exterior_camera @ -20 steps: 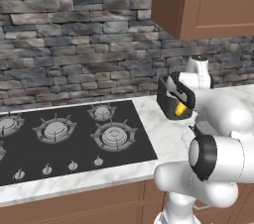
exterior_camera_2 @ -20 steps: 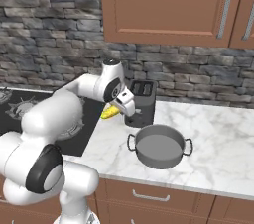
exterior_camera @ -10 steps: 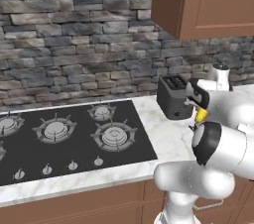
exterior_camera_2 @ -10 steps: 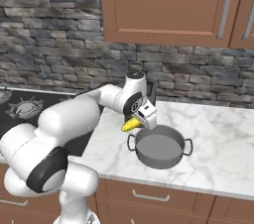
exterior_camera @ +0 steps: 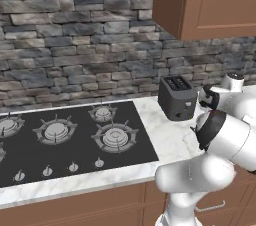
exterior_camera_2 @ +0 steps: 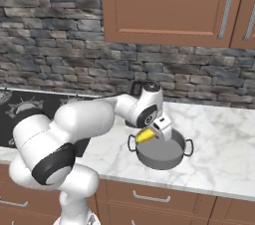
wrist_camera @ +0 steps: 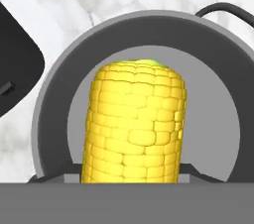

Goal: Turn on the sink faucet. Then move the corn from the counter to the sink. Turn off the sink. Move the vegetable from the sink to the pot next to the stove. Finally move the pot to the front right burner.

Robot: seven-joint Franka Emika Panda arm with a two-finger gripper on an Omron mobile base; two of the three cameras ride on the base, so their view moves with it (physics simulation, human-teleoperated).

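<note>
I have the corn [wrist_camera: 135, 124] clenched between my jaws, one jaw on each side of its thick end. In the hand view the cob runs straight out from between them, its tapered tip with a touch of green pointing away from me and down toward the grey floor of the pot [wrist_camera: 54, 89]. The cob is above the pot, within the ring of its rim, and I cannot tell whether its tip touches the floor; it looks to be held clear of it.

From the right base view my gripper [exterior_camera_2: 151, 133] sits over the far part of the pot [exterior_camera_2: 167, 159], the yellow cob [exterior_camera_2: 145, 136] slanting down from my fingers across the rim by the pot's left handle. The pot stands on the counter [exterior_camera_2: 219, 144], to the right of the stove [exterior_camera_2: 30, 107], with marble showing all round it.

In the hand view a black loop handle [wrist_camera: 225, 11] of the pot curves out past the rim at the far right, and the dark rounded corner of the toaster [wrist_camera: 15, 64] lies beside the pot on the left. The left base view shows that toaster [exterior_camera: 177, 97] on the counter just right of the stove [exterior_camera: 65, 142], with the pot hidden behind my arm.
</note>
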